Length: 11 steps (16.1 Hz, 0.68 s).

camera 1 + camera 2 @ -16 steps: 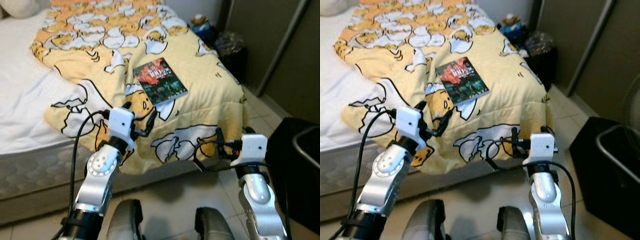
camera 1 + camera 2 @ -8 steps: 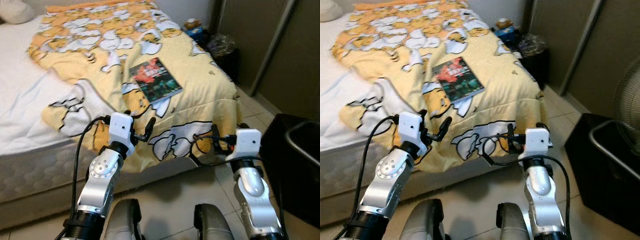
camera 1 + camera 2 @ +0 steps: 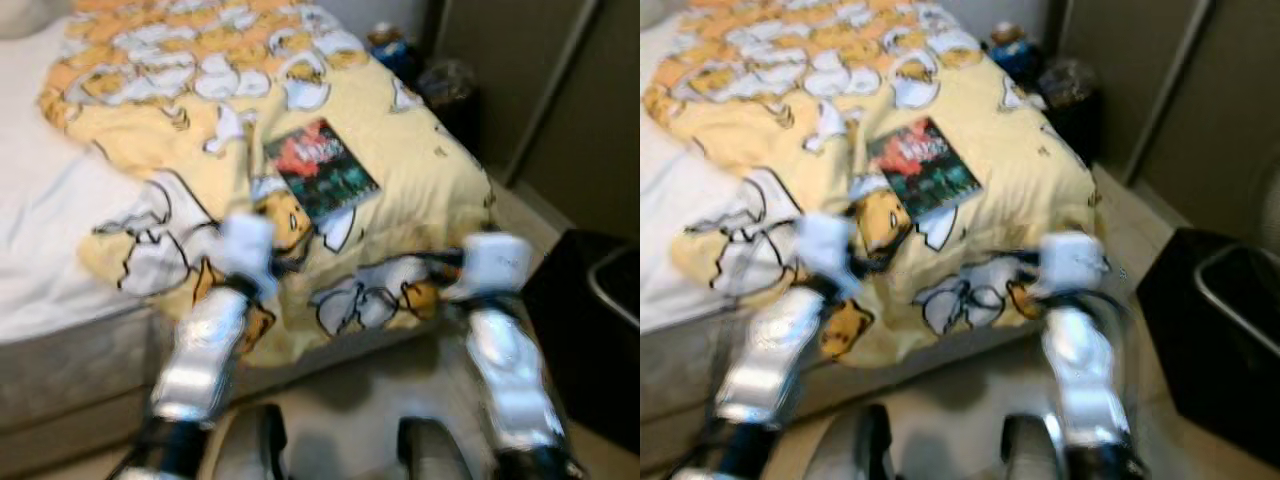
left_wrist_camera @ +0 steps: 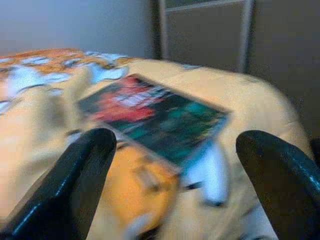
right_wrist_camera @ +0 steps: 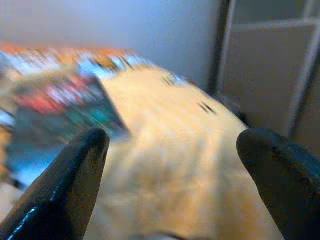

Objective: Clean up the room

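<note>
Left eye view blurred, book legible-less

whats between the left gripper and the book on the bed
Only the yellow cartoon-print blanket. In the left wrist view the open left gripper looks across bare blanket at the book, nothing else in the way.

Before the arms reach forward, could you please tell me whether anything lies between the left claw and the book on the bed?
Nothing visible does: the open left claw looks straight at the book, with only yellow blanket between them.
</note>
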{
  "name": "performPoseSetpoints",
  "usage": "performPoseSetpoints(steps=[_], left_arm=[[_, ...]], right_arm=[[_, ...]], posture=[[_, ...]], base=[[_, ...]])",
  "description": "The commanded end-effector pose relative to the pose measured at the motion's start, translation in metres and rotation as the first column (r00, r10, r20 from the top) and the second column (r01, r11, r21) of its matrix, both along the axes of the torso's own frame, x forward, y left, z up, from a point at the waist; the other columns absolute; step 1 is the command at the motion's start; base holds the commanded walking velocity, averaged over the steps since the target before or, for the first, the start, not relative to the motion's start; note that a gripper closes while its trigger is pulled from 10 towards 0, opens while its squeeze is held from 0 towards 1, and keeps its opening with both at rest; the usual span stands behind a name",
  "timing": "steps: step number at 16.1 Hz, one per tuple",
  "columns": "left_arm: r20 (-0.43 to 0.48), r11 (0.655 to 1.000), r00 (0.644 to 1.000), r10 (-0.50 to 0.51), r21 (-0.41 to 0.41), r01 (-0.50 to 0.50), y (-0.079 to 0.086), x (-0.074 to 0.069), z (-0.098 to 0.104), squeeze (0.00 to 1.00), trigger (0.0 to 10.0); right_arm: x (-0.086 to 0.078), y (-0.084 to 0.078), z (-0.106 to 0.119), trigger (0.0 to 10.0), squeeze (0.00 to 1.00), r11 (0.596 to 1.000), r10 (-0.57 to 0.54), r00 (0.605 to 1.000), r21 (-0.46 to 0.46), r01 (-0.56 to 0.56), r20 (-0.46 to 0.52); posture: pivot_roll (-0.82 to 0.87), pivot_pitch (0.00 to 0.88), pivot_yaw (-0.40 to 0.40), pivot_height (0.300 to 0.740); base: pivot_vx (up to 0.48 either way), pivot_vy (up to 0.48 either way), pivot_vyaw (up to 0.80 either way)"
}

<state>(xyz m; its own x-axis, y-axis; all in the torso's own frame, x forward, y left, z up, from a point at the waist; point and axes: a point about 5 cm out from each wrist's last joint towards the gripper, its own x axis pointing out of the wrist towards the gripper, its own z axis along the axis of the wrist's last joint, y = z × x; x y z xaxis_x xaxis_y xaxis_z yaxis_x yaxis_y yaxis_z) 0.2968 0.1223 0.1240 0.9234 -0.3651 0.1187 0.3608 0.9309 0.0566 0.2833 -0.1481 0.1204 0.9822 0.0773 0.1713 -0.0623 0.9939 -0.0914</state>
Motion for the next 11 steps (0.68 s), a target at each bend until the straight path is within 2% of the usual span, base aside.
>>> performPoseSetpoints(steps=[1, 2, 5, 8, 11], left_arm=[[0.018, 1.000, 1.000, -0.026, -0.012, 0.026, -0.009, -0.002, 0.004, 0.00, 10.0], [0.019, 1.000, 1.000, -0.022, -0.017, 0.023, -0.008, -0.002, 0.005, 0.00, 10.0], [0.025, 1.000, 1.000, -0.019, -0.013, 0.019, -0.001, -0.007, 0.011, 0.00, 10.0], [0.013, 0.999, 0.999, -0.036, 0.022, 0.036, 0.004, -0.012, 0.012, 0.00, 10.0], [0.033, 0.999, 0.999, -0.040, 0.026, 0.039, 0.000, -0.011, 0.018, 0.00, 10.0]], right_arm=[[0.000, -0.012, 0.008, 10.0, 0.00, 0.999, -0.034, 0.999, -0.009, 0.034, 0.014], [0.004, -0.011, 0.017, 10.0, 0.00, 1.000, -0.027, 0.999, 0.006, 0.027, 0.039], [0.031, -0.010, 0.042, 10.0, 0.00, 0.999, 0.007, 0.997, 0.049, -0.011, 0.076], [0.041, -0.016, 0.044, 10.0, 0.00, 0.998, -0.018, 0.998, 0.054, 0.015, 0.066], [0.023, -0.010, 0.022, 10.0, 0.00, 0.999, -0.010, 1.000, 0.041, 0.010, 0.000]], posture=[[-0.15, 0.000, 0.060, 0.609], [-0.14, 0.000, 0.059, 0.609], [-0.10, 0.000, 0.069, 0.609], [-0.05, 0.000, 0.075, 0.609], [-0.07, 0.000, 0.055, 0.609]], base=[[0.247, 0.412, 0.00], [0.000, 0.442, 0.00], [0.000, 0.000, 0.00], [0.000, 0.000, 0.00], [0.000, 0.000, 0.00]])
